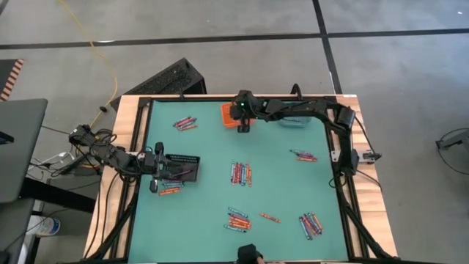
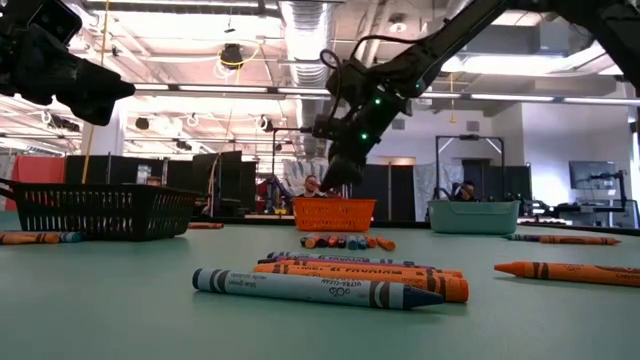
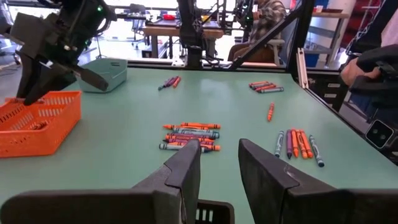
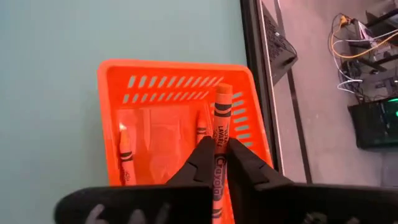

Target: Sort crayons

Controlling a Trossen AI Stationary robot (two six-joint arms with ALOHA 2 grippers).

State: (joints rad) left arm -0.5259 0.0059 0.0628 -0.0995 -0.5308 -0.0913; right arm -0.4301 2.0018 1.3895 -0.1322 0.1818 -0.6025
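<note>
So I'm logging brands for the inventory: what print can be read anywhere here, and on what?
"Crayola": on the wrapper of the orange crayon between the right gripper's fingers, over the orange bin.
Small line above it on that wrapper: too blurred to read.
Wrapper print on the blue crayon and the orange crayon behind it, nearest in the low view: partly readable, seemingly "ultra-clean" on the blue one.
Other crayons: print too small.

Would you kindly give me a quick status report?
Right claw over orange bin, gripping orange crayon. Left claw open, empty, by black basket. Nothing in the way.
</note>
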